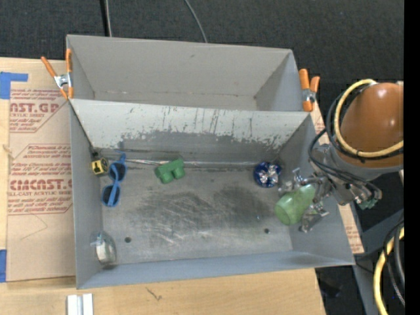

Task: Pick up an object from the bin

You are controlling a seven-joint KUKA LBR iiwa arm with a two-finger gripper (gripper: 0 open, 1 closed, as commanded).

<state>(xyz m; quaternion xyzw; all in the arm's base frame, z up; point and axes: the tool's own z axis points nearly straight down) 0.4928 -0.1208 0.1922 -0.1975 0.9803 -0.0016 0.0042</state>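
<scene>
The pincer is low at the bin's side wall, the side the arm comes in from. It looks clamped on a pale green cup: one finger shows on each side of it w/ the cup in between. So the thing to pick is right in the pincer, low by the floor, prob. b/c it was lying next to that wall. I think the grab is done and the lift up is what's left. The cup looks firm, so it should not squish but may slip out. A blue shiny ball sits near the pincer, just past the cup, not touching it. A green block is well away from the pincer. The blue glasses are even more far off, by the other wall. A small clear thing is in the corner most far from the pincer. Nothing else is close, so lifting should not bump anything, tho the wall is v. near.
</scene>
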